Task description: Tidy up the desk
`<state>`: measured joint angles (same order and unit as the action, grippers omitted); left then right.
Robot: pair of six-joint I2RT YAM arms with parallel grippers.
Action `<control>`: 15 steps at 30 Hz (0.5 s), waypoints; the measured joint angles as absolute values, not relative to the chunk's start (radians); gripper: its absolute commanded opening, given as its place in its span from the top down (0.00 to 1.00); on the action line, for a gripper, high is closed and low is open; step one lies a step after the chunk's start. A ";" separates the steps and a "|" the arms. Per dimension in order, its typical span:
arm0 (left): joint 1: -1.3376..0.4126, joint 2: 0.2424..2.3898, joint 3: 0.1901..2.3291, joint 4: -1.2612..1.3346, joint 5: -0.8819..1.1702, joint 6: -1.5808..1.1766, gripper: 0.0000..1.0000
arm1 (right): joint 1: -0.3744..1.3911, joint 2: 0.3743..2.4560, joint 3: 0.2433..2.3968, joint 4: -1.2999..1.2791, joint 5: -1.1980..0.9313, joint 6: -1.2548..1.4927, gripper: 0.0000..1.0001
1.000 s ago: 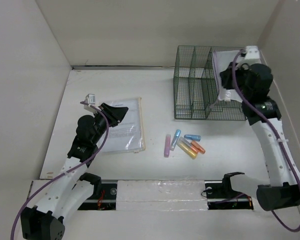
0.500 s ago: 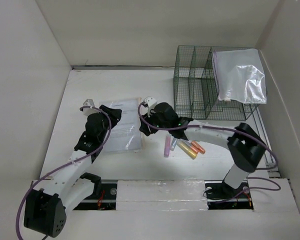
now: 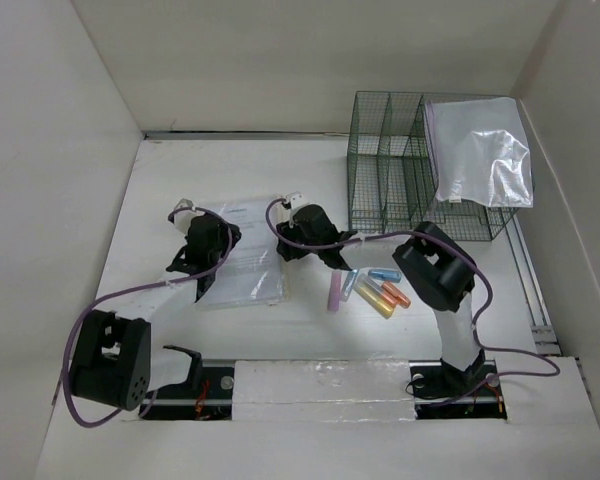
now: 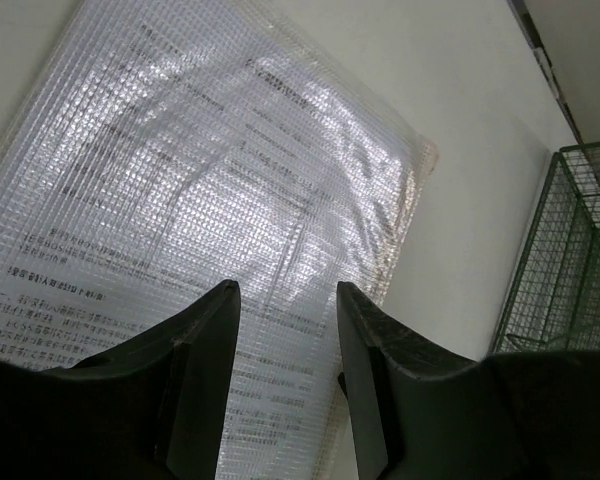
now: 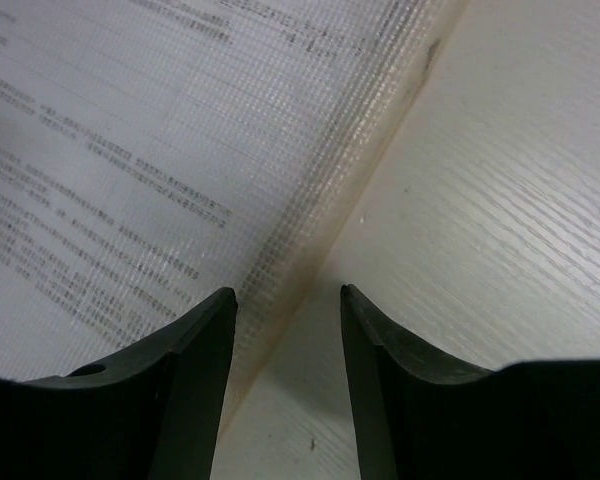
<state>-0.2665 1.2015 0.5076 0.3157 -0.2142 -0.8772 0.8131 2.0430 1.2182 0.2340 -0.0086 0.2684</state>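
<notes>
Where the smooth matte white desk [image 3: 280,170] fills the walled booth, we see a flat rectangular sleeve [image 3: 252,268] of clear, grid-textured plastic over printed paper, at 9 o'clock from some stubby pastel markers [image 3: 372,290]. A dark green wire rack [image 3: 385,180] stands at 1 o'clock, a crinkled clear bag [image 3: 480,155] draped on it. Our left gripper [image 4: 285,295] hovers part-open over the sleeve, empty; the right gripper [image 5: 287,295], jaws parted and empty, straddles its 3 o'clock edge.
</notes>
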 measured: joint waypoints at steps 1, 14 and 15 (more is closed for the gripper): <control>-0.263 1.220 0.508 0.323 -0.213 -0.878 0.61 | 0.813 2.051 1.219 0.252 -0.016 0.273 0.49; -0.261 1.335 0.535 0.377 -0.078 -0.809 0.61 | 0.811 2.119 1.163 0.530 -0.110 0.369 1.00; -0.270 1.343 0.548 0.377 -0.074 -0.802 0.59 | 0.811 2.110 1.147 0.543 -0.110 0.364 1.00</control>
<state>-0.2695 1.3434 0.5480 0.3767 -0.0738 -0.8021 0.8112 2.1098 1.1469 0.5434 -0.1101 0.3641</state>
